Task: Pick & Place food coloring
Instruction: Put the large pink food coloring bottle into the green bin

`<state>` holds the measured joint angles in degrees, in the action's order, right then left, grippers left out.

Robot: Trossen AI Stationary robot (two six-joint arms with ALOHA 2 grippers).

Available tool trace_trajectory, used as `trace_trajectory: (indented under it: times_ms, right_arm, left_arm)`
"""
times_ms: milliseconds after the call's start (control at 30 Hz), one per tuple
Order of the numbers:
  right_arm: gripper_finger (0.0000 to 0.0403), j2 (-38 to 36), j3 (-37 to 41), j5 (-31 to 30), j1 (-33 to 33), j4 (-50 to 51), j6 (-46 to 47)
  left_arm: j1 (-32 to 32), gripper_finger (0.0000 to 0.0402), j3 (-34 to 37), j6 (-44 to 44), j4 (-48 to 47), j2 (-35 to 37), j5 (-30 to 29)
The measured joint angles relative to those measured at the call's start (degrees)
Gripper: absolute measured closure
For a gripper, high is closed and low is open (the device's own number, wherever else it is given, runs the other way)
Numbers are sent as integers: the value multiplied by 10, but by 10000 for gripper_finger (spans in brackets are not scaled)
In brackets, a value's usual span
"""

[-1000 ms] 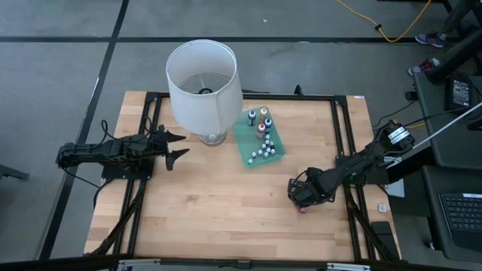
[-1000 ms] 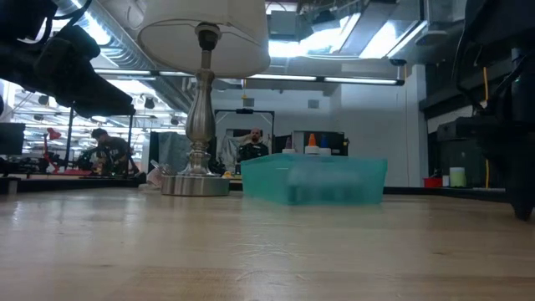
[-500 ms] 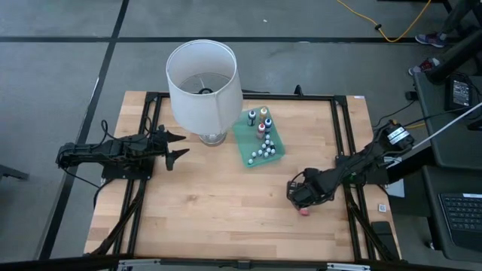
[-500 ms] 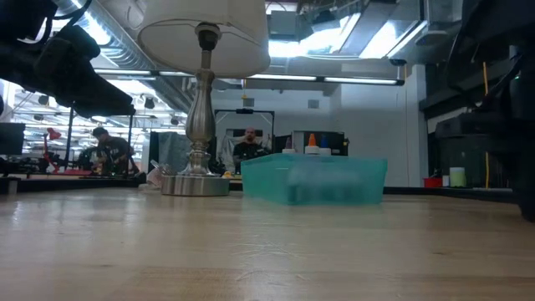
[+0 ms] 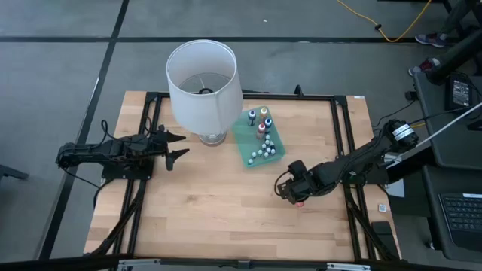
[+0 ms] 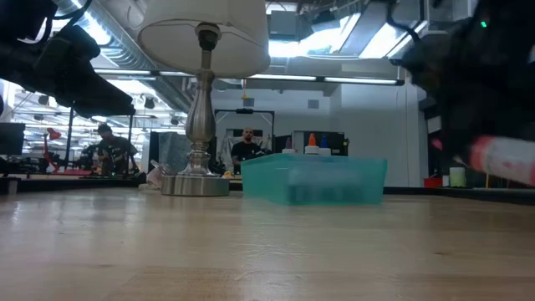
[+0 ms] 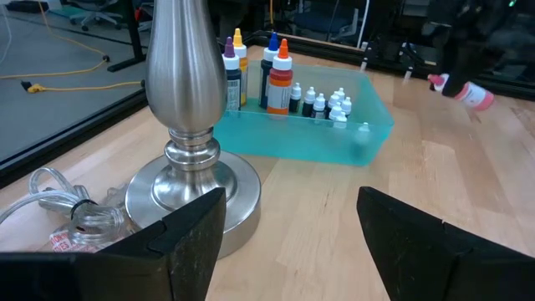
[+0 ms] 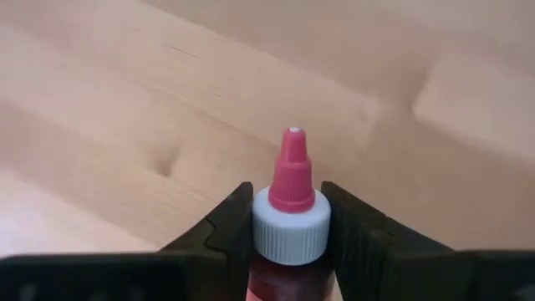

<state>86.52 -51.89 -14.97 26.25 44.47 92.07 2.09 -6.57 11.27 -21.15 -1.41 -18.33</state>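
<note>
Left side of the high view: left gripper (image 5: 179,145) parked at mid-left of the frame, just beside the lamp base (image 5: 212,138), fingers spread apart and holding nothing. Waiting only, as far as can be judged.

Upper centre of the same view: big white lampshade (image 5: 203,77), and directly to its right the green tray (image 5: 276,153). Inside the tray, several taller dropper bottles (image 5: 258,120) standing at the upper end and a cluster of tiny white-capped bottles (image 5: 260,151) at the lower end. So most of the food coloring already sitting in the tray; from the left wrist view all upright there.

Right of centre, lower: right gripper (image 5: 293,190) just below and to the right of the tray, not yet above it. Fingers clamped on one red bottle (image 8: 289,221) with a white collar and pink tip, seen clearly in the right wrist view, gripped at the collar. In the left wrist view the same bottle in the air at upper right of the frame, lifted clear of the table (image 5: 211,211).

Progress, judged from this: pick done for this bottle, carry under way, placing into the tray and release still left. No other loose bottle visible on the wood.
</note>
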Motion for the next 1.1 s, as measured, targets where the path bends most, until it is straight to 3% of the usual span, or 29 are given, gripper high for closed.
trace_trajectory:
  times_ms: [267, 500, 667, 1100]
  right_arm:
    - [277, -37, -37, -39, -33, -14, -286]
    - [277, -76, -38, -159, -62, -103, -465]
    - [277, -87, -38, -229, -92, -229, -595]
    - [277, -73, 45, -279, -221, -521, -707]
  left_arm:
    - [0, 135, 0, 0, 0, 0, 0]
    - [0, 136, 0, 0, 0, 0, 0]
    - [0, 136, 0, 0, 0, 0, 0]
    - [0, 137, 0, 0, 0, 0, 0]
